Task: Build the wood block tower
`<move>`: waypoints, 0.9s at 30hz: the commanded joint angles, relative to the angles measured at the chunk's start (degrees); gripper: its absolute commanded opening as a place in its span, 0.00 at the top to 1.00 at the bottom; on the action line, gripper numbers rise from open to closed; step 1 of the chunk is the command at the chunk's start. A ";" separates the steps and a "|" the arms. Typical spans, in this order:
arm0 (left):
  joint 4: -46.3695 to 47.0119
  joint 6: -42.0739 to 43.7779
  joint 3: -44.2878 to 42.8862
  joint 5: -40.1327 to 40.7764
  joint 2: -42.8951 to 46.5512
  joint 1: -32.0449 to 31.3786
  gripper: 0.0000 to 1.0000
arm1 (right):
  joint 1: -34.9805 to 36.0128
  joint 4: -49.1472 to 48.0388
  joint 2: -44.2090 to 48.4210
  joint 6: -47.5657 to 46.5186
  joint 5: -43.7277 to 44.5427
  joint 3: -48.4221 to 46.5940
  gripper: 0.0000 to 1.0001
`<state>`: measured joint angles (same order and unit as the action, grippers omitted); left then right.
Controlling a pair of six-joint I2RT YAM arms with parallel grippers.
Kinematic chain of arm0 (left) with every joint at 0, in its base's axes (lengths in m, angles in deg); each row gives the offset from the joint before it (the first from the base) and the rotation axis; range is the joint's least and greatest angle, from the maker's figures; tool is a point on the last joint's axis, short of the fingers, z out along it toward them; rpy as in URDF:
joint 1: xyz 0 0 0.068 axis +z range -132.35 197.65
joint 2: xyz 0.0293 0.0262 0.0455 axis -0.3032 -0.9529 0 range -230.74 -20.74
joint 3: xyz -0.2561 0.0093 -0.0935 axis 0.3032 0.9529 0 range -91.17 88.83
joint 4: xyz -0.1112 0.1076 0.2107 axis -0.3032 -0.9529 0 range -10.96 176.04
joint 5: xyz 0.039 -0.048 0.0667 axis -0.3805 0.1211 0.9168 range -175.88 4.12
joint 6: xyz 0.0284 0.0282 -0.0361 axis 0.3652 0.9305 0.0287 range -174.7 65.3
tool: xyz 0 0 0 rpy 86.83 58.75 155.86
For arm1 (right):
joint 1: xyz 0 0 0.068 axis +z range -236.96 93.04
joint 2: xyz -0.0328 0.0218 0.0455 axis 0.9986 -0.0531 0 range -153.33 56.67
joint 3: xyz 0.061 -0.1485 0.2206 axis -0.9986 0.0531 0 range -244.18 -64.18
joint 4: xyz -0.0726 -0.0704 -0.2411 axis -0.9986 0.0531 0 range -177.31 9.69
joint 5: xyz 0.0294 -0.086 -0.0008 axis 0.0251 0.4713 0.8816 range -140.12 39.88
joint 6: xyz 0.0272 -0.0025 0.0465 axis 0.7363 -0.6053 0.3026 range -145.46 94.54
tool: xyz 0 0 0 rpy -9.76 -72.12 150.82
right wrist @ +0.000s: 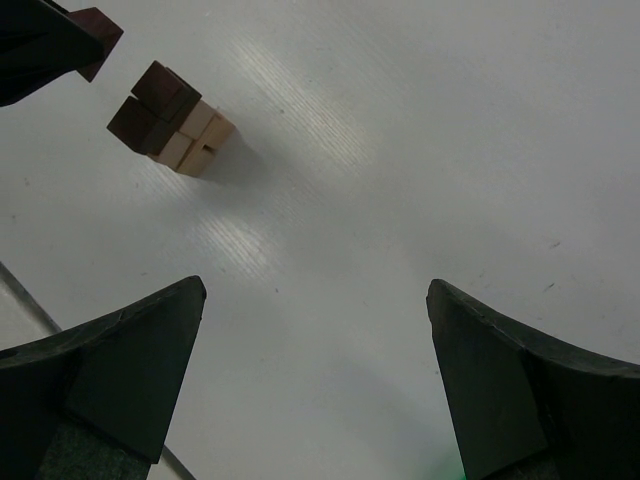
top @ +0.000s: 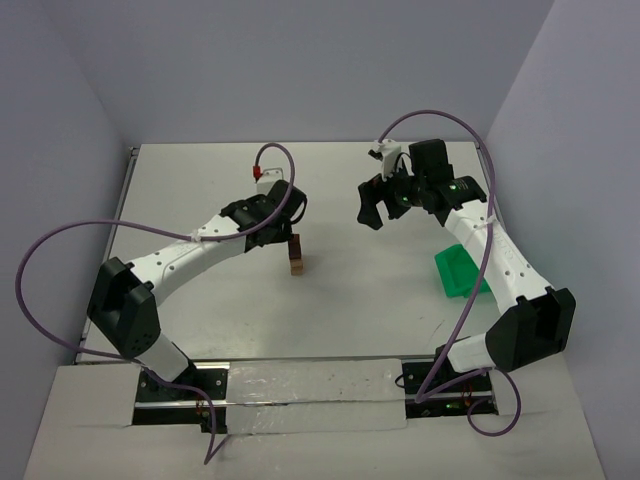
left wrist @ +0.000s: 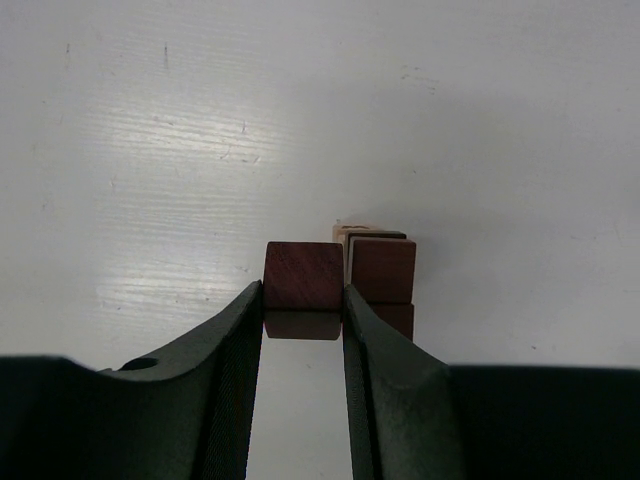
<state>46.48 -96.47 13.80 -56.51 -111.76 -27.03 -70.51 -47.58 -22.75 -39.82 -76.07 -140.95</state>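
Wood block tower [top: 297, 260]: a narrow upright stack on the desk [top: 380, 300], with light tan blocks at the base and dark brown blocks on top. In the left wrist view it stands just beyond the tip of the right-hand finger, showing two dark brown faces with a tan edge behind. Left fingers [left wrist: 235, 340] are clamped on a dark brown cube [left wrist: 303, 276], held at the fingertips just beside the tower; the right wrist view shows a gap between the two. Right fingers [right wrist: 125, 370] stand wide apart and hold nothing, with the tower well ahead of them, off toward the left-hand finger.
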 commanded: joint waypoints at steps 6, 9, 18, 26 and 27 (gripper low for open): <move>0.19 -2.52 -4.07 0.34 -1.27 -5.24 1.00 | -0.54 -2.73 1.11 0.91 -1.56 -0.22 0.00; 0.27 -2.69 -3.66 0.08 -1.69 -5.50 1.00 | -0.63 -2.73 1.44 0.92 -1.73 -0.05 0.00; 0.70 -2.69 -2.77 0.76 -2.37 -5.50 0.96 | -0.72 -2.54 1.70 0.91 -2.19 -0.16 0.00; 0.19 -2.62 -3.97 0.34 -4.15 -5.50 0.93 | -0.71 -2.46 1.37 0.90 -2.77 -0.48 0.00; 0.26 -2.53 -4.06 0.26 -4.25 -5.50 0.92 | -0.71 -2.39 1.29 0.91 -2.79 -0.48 0.00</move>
<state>46.38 -98.57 12.08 -56.58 -115.51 -32.50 -70.84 -47.74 -22.64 -39.59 -77.79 -140.84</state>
